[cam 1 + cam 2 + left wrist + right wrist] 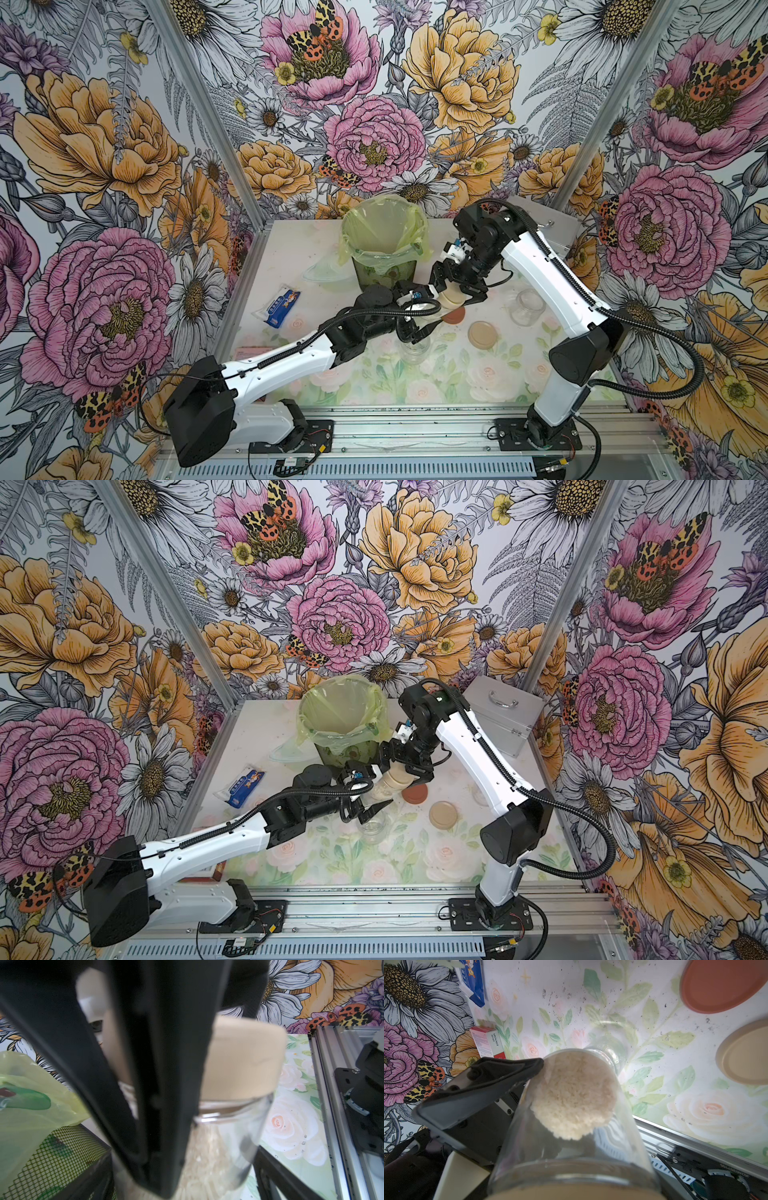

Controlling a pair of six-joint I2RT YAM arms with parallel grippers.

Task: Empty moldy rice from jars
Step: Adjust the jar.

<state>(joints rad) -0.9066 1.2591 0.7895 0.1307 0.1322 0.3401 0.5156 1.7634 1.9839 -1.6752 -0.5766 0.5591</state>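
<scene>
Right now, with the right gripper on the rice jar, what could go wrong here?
1. The jar is held tilted beside the bin, not over it; once the lid comes off, rice may spill on the table.
2. The right gripper holds the smooth lid; twisting may make it slip.
3. An empty jar stands close by and could be hit.

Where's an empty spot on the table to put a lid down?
Bare: the front of the mat, between the loose beige lid and the rail; also the back-left corner, behind the blue packet, left of the bin. Crowded: the middle, where the right gripper holds the rice jar beside the red-brown lid.
</scene>
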